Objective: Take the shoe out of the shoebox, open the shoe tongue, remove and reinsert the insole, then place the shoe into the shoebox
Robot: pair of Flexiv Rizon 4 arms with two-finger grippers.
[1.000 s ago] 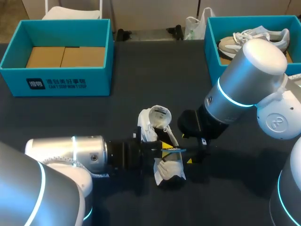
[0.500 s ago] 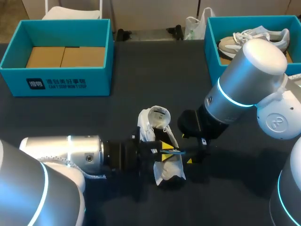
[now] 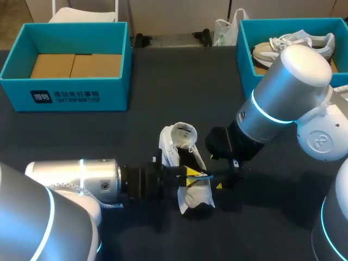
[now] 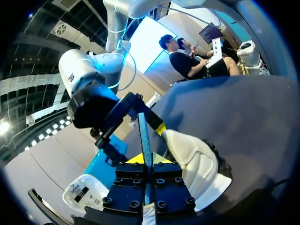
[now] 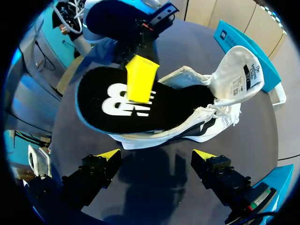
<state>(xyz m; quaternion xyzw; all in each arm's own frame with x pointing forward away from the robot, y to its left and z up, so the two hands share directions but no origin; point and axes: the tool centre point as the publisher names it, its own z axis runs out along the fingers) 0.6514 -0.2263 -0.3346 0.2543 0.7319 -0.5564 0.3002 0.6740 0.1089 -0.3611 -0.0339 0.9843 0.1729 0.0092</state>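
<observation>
A white shoe (image 3: 182,142) lies in the middle of the dark table, its tongue (image 5: 236,70) folded open. My left gripper (image 3: 190,173) comes in from the left and is shut on the black insole (image 5: 117,108), which has a blue edge and a white logo. It holds the insole on edge beside the shoe's opening. In the left wrist view the insole (image 4: 143,136) stands edge-on between the yellow tips of the left gripper (image 4: 144,158), beside the shoe (image 4: 197,161). My right gripper (image 5: 157,157) is open, just short of the insole and shoe (image 5: 206,117), with nothing between its fingers.
A teal shoebox (image 3: 65,87) lined with cardboard stands at the back left. A second teal box (image 3: 243,51) at the back right holds another shoe (image 3: 293,44). My right arm (image 3: 283,103) reaches in low over the table's right half.
The left arm shifted slightly back and then forward again with the insole. Shoe and right arm have not moved.
</observation>
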